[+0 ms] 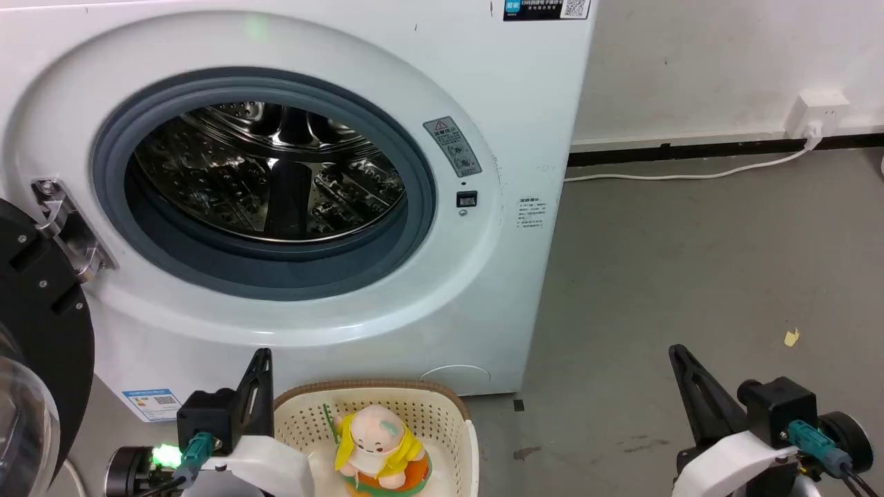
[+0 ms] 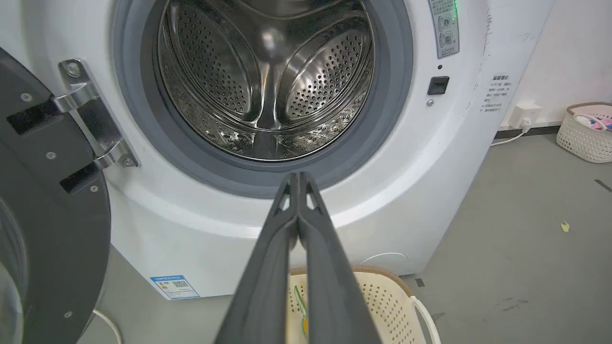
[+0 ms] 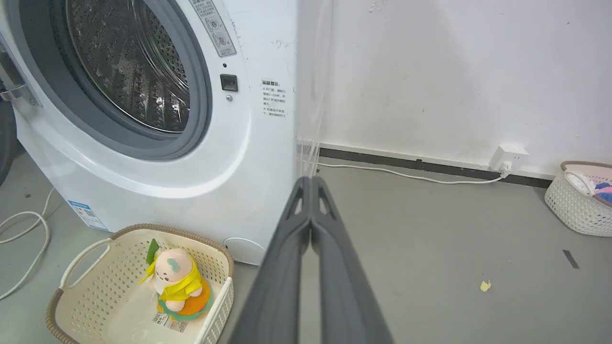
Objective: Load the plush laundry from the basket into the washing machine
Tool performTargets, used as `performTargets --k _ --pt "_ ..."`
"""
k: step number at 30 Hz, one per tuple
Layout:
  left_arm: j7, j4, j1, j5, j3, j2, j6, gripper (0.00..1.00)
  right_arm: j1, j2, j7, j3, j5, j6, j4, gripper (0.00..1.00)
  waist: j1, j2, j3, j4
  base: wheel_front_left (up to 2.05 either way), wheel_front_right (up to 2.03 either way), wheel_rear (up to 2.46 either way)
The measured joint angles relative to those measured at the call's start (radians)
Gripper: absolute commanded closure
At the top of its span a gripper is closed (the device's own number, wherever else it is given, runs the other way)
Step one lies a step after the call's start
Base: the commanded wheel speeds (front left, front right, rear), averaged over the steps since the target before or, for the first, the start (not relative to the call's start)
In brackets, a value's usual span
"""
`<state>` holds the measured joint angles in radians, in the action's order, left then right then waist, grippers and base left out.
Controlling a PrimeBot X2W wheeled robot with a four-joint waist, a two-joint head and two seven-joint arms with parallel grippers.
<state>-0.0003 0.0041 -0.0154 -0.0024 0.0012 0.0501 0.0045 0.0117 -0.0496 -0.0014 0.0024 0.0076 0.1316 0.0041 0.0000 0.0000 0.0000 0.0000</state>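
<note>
Pincers: left pincer (image 2: 297,191) and right pincer (image 3: 311,196), both closed together, empty, flanking the basket (image 1: 442,407).
Plush laundry (image 1: 376,442): upright in the basket, set on the floor (image 1: 690,262) at the washing machine's (image 1: 483,69) foot for a short lift.
Door (image 1: 41,310): swung wide, drum (image 1: 269,172) exposed for loading.

Your left gripper (image 1: 263,362) and right gripper (image 1: 680,359) match: long dark grey fingers (image 2: 272,267) with triangular cut-outs near the tips, black housings (image 1: 207,411), white wrist shells (image 1: 732,455), teal cable plugs (image 1: 804,435). The left carries a green light (image 1: 166,454).
</note>
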Motion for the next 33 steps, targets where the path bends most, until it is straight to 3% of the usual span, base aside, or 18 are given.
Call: performTargets --k 32,33 --pt "0.000 0.000 0.000 0.000 0.000 0.000 0.000 1.00 0.000 0.000 0.000 0.000 0.000 0.000 0.000 1.00 0.0000 0.0000 0.000 0.000 0.00 0.00 0.00" --pt "0.000 0.000 0.000 0.000 0.000 0.000 0.000 0.00 0.000 0.000 0.000 0.000 0.000 0.000 0.000 0.00 0.0000 0.0000 0.000 0.000 0.00 0.00 0.00"
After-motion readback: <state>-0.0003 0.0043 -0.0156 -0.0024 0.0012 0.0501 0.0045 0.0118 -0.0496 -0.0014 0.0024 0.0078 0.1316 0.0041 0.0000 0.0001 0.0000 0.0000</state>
